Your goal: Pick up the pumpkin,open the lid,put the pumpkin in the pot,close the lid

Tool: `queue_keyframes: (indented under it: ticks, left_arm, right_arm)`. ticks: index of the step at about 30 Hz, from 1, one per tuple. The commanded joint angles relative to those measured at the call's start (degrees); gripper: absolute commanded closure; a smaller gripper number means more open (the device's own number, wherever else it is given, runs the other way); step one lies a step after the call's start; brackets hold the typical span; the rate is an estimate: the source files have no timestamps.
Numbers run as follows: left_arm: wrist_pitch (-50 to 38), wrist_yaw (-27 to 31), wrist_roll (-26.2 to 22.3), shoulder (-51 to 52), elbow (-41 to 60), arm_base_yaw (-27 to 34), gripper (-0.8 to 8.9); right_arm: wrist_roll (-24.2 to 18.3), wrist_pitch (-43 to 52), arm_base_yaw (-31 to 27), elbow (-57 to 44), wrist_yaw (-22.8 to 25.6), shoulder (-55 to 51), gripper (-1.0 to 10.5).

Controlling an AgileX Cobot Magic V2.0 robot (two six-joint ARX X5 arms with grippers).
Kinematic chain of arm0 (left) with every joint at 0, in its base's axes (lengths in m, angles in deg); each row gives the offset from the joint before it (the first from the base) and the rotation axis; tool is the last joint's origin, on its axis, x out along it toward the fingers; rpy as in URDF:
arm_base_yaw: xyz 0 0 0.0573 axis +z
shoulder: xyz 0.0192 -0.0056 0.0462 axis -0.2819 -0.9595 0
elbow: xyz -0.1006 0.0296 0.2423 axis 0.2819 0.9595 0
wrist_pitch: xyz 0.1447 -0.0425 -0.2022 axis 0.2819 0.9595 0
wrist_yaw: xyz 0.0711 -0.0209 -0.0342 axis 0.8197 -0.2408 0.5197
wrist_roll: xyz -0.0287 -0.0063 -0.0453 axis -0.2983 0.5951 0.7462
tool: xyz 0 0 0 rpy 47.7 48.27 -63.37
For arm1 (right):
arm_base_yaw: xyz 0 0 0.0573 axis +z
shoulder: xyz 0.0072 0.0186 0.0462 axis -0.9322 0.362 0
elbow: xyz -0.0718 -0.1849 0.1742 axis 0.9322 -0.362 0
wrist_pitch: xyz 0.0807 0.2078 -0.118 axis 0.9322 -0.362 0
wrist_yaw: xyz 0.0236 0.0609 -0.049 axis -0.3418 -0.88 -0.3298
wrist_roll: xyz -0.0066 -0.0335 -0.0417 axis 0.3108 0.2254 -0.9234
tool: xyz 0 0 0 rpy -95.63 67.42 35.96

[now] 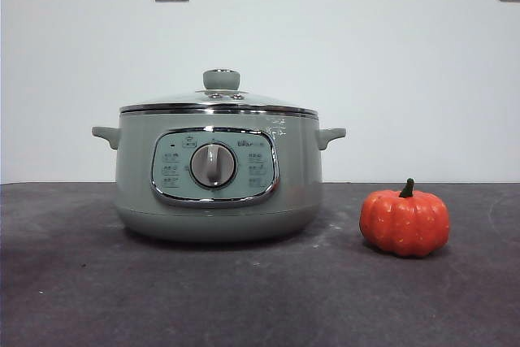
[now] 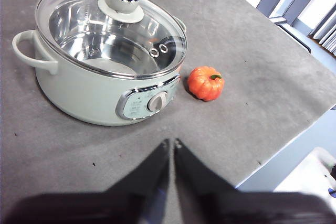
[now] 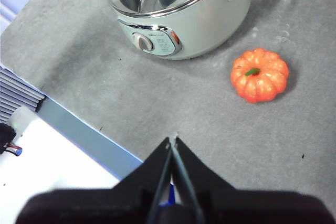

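Nothing started yet: both arms waiting, lid on

Pot (image 1: pixel 218 176) stands on the dark table (image 1: pixel 260 298), panel facing the front camera. Lid (image 1: pixel 219 101) sits seated on the rim, knob up, so it must come off before anything goes in. Pumpkin (image 1: pixel 405 222) sits upright on the table just beside the pot, apart from it, stem up, free to be grasped from above. Left gripper (image 2: pixel 171 142) hangs high over the table edge, jaws closed together, holding nothing. Right gripper (image 3: pixel 172 140) likewise, jaws pressed together, empty, the pumpkin nearer its side. Likely first step: right arm goes for the pumpkin, left for the knob.
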Motion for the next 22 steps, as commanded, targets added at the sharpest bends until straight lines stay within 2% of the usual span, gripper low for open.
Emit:
queue_keyframes:
  ticks: [1, 2, 4, 5, 6, 18, 22]
  left_arm:
    - [-0.04, 0.00, -0.59, 0.11, -0.26, 0.07, 3.90]
    - [-0.09, 0.07, -0.59, 0.11, -0.26, 0.07, 2.56]
    - [-0.11, 0.04, -0.59, 0.11, -0.26, 0.04, 0.90]
    - [-0.11, 0.07, -0.59, 0.11, -0.26, 0.07, 0.86]
    - [-0.11, 0.07, -0.59, 0.11, -0.26, 0.07, 0.87]
    - [-0.17, 0.07, -0.59, 0.11, -0.26, 0.07, 0.89]
    - [-0.31, 0.07, -0.59, 0.11, -0.26, 0.07, 0.89]
  right_arm:
    - [-0.94, 0.68, 0.15, 0.13, 0.02, -0.04, 7.9]
    - [-0.90, 0.70, 0.15, 0.13, 0.02, -0.04, 6.6]
    - [-0.31, 0.70, 0.15, 0.13, -0.07, -0.04, 3.4]
    - [0.04, 0.70, 0.20, 0.13, -0.04, -0.02, 2.5]
    - [0.44, 0.70, 0.35, 0.13, -0.07, 0.00, 2.2]
    - [0.48, 2.49, 3.89, 0.13, 0.76, 4.09, 2.3]
    - [0.48, 6.27, 5.51, 0.13, 6.27, 8.55, 2.3]
